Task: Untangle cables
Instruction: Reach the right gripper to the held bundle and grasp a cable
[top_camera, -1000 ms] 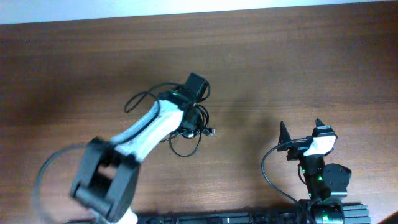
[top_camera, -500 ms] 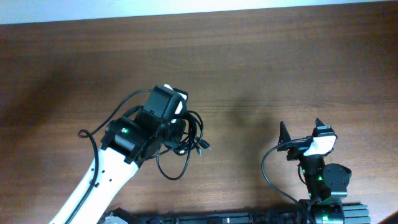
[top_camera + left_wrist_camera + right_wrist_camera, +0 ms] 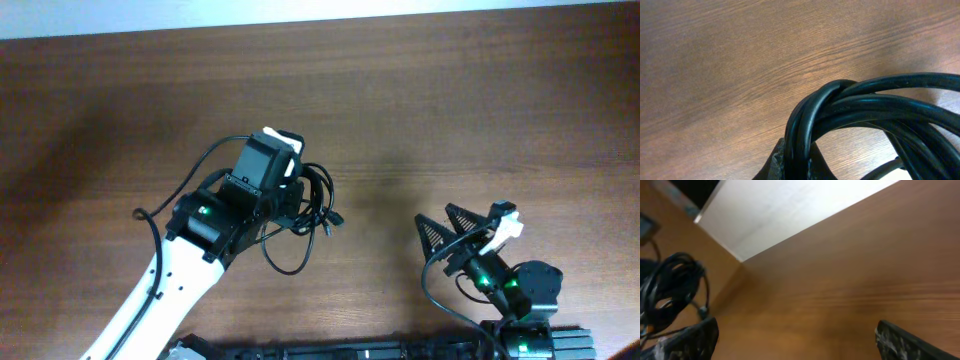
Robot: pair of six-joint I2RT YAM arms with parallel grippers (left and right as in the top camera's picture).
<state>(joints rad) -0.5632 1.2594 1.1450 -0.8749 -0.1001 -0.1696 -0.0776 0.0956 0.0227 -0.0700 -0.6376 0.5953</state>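
Observation:
The cables (image 3: 308,210) are thin black cords bunched in a tangle at the table's middle, with a loose loop trailing toward the front. My left gripper (image 3: 290,198) is shut on the bundle; in the left wrist view the glossy cords (image 3: 850,102) run between its fingertips (image 3: 799,167). My right gripper (image 3: 462,232) is open and empty at the front right, well clear of the cables. In the right wrist view its fingertips (image 3: 797,340) are wide apart, and the cables (image 3: 667,287) show at the far left.
The brown wooden table (image 3: 450,110) spreads all round. A white wall strip (image 3: 300,12) runs along the far edge, and it also shows in the right wrist view (image 3: 790,210). A thicker black arm wire (image 3: 430,285) curves beside the right arm's base.
My left arm lifted the tangle and still holds it, shifted slightly. My right gripper has tilted and turned toward the cables, its jaws spread wide.

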